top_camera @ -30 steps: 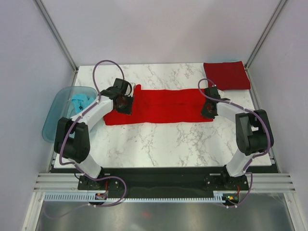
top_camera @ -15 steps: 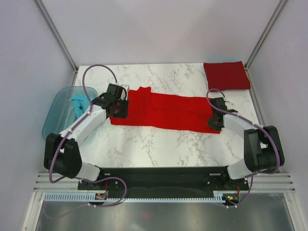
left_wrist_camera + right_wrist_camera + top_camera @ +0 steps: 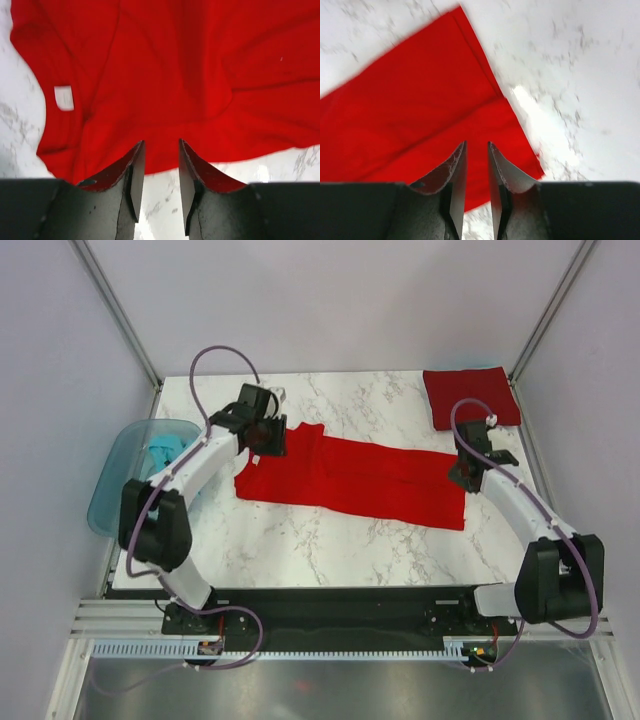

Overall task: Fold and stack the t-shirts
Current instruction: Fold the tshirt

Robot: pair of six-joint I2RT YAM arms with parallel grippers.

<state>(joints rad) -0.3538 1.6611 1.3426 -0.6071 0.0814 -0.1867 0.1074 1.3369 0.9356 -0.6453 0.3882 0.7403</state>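
A bright red t-shirt (image 3: 350, 480) lies as a long folded band across the marble table (image 3: 330, 550), its right end nearer the front. My left gripper (image 3: 268, 440) hovers over the collar end, open, with only table and cloth (image 3: 200, 75) showing between its fingers; the neck label (image 3: 64, 97) faces up. At the band's right end my right gripper (image 3: 462, 478) holds a narrow gap with nothing in it, above the hem corner (image 3: 520, 145). A darker crimson t-shirt (image 3: 470, 397) sits folded square at the back right. A teal t-shirt (image 3: 163, 453) lies crumpled in the tub.
The translucent blue tub (image 3: 115, 475) hangs off the table's left edge beside the left arm. Metal frame posts rise at the back corners. Bare marble stretches in front of the red band and behind it.
The red band slid forward and to the right and now lies slanted. Both grippers have risen.
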